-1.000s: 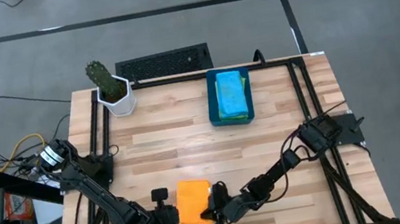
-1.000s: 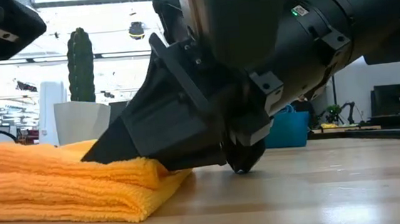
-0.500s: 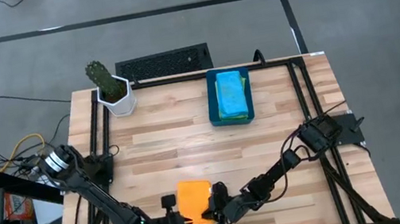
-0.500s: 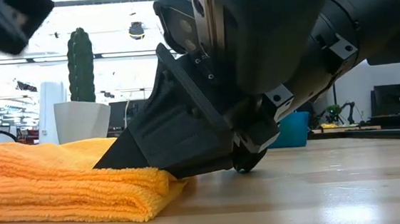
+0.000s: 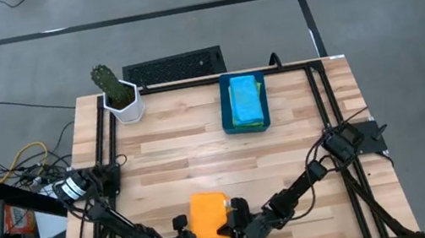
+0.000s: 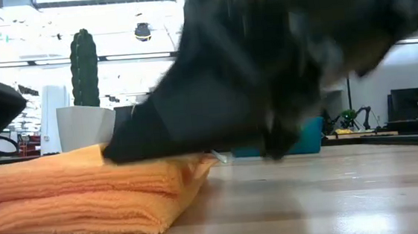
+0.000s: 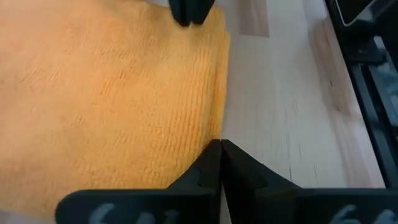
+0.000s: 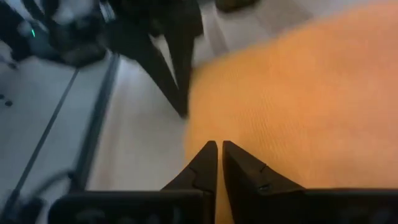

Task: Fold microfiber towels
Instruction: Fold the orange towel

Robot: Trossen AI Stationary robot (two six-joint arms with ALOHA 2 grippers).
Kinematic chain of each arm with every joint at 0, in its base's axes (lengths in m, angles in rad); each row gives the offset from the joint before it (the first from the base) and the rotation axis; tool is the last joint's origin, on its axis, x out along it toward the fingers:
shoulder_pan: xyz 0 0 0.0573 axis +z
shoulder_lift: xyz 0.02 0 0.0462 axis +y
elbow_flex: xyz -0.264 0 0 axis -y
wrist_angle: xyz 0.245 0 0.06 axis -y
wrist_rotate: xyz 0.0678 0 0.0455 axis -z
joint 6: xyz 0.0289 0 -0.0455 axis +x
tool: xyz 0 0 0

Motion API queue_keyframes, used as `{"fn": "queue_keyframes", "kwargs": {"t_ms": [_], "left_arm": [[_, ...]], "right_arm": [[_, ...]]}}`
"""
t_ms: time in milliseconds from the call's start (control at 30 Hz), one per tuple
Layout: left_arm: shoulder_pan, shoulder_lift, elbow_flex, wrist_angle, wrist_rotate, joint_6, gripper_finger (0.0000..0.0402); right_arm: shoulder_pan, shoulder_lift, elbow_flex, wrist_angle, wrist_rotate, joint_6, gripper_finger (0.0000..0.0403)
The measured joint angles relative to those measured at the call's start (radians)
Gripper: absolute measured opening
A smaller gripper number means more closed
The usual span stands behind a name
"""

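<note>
A folded orange microfiber towel (image 5: 208,215) lies flat on the wooden table near its near edge, in stacked layers (image 6: 88,197). My left gripper (image 5: 185,233) is shut, and its fingertips (image 7: 221,144) stand level at the towel's left edge. My right gripper (image 5: 234,220) is slightly open and comes in from the table's right, its fingers over the towel's right part (image 8: 217,146). More towels, light blue and green-yellow (image 5: 245,100), lie in the dark blue bin (image 5: 226,110) at the far side. My left gripper's shut fingertips (image 7: 211,155) stand at the towel's left edge (image 7: 214,124); I cannot tell whether they touch it. My right gripper lays its slightly open fingers (image 6: 144,141) on the top layer near the towel's right edge (image 6: 175,164), slanting down from the table's right. The towel lies flat on the table.
A white pot with a cactus (image 5: 118,96) stands at the far left corner. Dark rails (image 5: 323,101) run along the table's left, right and far edges. Bare wood (image 5: 192,152) lies between the towel and the bin.
My right gripper has risen from the table beside the towel, and its fingers now lie on the towel's top. My left gripper has gone toward the table's near edge along the towel's left side. The towel's right edge has shifted a little toward the table's right.
</note>
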State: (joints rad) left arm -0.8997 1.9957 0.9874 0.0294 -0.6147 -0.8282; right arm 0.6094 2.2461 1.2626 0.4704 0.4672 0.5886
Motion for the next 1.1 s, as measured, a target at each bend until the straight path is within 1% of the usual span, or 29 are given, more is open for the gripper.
{"fn": "queue_keyframes", "kwargs": {"t_ms": [100,167,300,367,433,567,667,767,933,967,1000,1033,1100], "left_arm": [[-0.019,0.011,0.0,0.002,-0.032,-0.048,0.0001],[-0.026,0.014,0.0,0.004,-0.058,-0.082,0.0],[-0.02,0.003,0.022,-0.021,-0.067,-0.142,0.0],[-0.008,0.003,0.035,-0.027,-0.103,-0.158,0.0],[0.015,0.003,0.045,-0.026,-0.104,-0.156,0.0],[0.076,0.002,0.045,-0.026,-0.029,-0.156,0.0],[0.1,-0.027,0.051,-0.03,0.083,-0.159,0.0],[0.087,-0.09,0.061,-0.037,0.177,-0.125,0.0],[0.056,-0.211,0.066,-0.057,0.244,-0.111,0.0],[0.054,-0.237,0.066,-0.061,0.237,-0.108,0.0],[0.052,-0.264,0.066,-0.061,0.208,-0.108,0.0],[0.047,-0.289,0.066,-0.06,0.151,-0.108,0.0],[0.035,-0.322,0.066,-0.072,-0.03,-0.097,0.0]], "right_arm": [[0.007,0.015,0.038,-0.005,0.02,-0.034,0.0038],[0.008,0.041,0.055,-0.048,0.018,-0.028,0.003],[0.016,0.091,0.074,-0.093,-0.015,0.026,0.0019],[0.019,0.102,0.077,-0.112,-0.02,0.055,0.0019],[0.022,0.104,0.078,-0.125,-0.021,0.076,0.0022],[0.023,0.085,0.075,-0.135,-0.019,0.074,0.003],[0.024,0.072,0.072,-0.144,0.007,0.04,0.0028],[0.021,0.071,0.072,-0.143,0.011,0.009,0.0022],[0.019,0.074,0.073,-0.15,0.015,-0.011,0.002],[0.018,0.075,0.073,-0.147,0.018,-0.012,0.0022],[0.017,0.075,0.073,-0.142,0.02,-0.013,0.0024],[0.017,0.075,0.073,-0.141,0.02,-0.012,0.0026],[0.017,0.076,0.072,-0.13,0.023,-0.013,0.0029]]}}
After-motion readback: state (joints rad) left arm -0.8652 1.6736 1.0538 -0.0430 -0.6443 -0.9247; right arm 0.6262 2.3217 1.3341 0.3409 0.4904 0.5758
